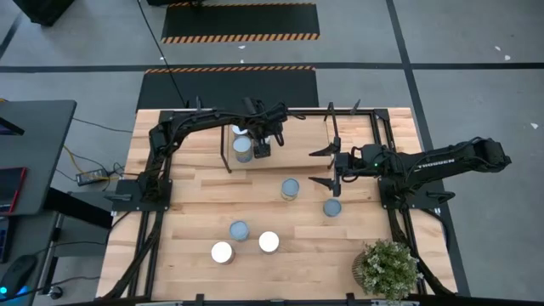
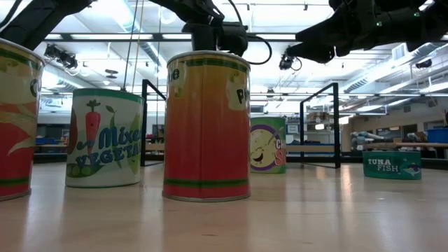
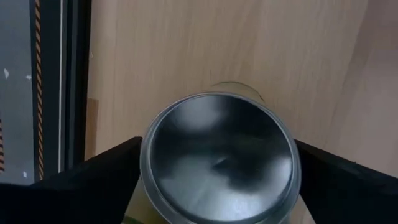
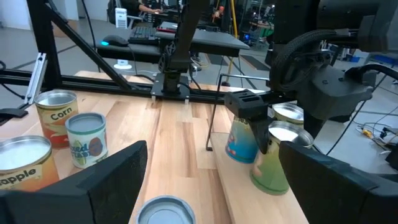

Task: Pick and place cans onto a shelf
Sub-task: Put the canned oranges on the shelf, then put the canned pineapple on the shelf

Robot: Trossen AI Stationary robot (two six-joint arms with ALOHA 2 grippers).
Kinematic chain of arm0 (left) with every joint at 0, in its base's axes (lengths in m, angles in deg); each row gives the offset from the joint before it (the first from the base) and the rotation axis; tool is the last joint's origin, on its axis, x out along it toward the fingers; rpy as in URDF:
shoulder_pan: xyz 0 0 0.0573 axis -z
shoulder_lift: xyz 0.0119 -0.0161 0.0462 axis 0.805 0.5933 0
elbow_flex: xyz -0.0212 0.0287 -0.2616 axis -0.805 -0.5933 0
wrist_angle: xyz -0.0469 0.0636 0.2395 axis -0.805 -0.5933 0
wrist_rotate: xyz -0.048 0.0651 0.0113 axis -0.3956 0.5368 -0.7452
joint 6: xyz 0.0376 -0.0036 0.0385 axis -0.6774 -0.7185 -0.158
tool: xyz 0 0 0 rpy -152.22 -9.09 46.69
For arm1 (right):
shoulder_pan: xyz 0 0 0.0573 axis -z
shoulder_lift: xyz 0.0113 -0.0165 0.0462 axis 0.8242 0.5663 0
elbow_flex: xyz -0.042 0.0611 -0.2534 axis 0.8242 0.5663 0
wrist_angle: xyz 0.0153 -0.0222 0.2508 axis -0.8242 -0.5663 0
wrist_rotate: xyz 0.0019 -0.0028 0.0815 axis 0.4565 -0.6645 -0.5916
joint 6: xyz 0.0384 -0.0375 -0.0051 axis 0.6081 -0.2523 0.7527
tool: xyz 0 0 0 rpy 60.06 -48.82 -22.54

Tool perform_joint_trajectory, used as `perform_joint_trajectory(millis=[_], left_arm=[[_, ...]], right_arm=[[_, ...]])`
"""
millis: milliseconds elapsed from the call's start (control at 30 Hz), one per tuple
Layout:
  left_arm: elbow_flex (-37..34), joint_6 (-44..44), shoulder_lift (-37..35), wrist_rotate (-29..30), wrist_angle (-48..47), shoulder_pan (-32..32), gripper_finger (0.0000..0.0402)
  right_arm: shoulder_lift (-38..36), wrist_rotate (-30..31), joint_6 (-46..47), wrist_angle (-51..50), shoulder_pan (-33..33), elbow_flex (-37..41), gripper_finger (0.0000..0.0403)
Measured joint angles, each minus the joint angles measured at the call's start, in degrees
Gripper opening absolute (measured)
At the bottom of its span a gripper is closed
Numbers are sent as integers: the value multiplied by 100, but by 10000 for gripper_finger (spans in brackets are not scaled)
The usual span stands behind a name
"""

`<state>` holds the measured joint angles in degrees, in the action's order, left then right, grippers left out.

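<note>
While left tool (image 1: 257,146) straddles can (image 1: 243,146), shelf (image 1: 280,161)

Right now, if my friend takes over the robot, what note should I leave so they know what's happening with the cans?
Left hand: over a can on the shelf. It is unclear whether it grips the can or has let go.
Right hand: open and empty, above the table beside the shelf.
Done: two other cans stand on the shelf.
Left to do: five cans wait on the table to be shelved.
</note>
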<state>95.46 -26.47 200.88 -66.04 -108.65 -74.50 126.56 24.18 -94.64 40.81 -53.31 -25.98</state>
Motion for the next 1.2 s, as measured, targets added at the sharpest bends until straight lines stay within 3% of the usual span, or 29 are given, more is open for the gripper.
perform_joint_trajectory(millis=[400,600,900,1200], left_arm=[[13,-477,-117,210,334,-17,400],[11,-606,-144,775,437,-11,400],[11,-606,-144,1101,424,-15,400],[275,-587,-144,975,160,53,400]], right_arm=[[0,-7,-42,0,0,0,372],[0,-22,-15,-3,1,-2,372],[0,-28,-46,-11,0,-2,372],[0,-35,-29,-11,0,-2,372]])
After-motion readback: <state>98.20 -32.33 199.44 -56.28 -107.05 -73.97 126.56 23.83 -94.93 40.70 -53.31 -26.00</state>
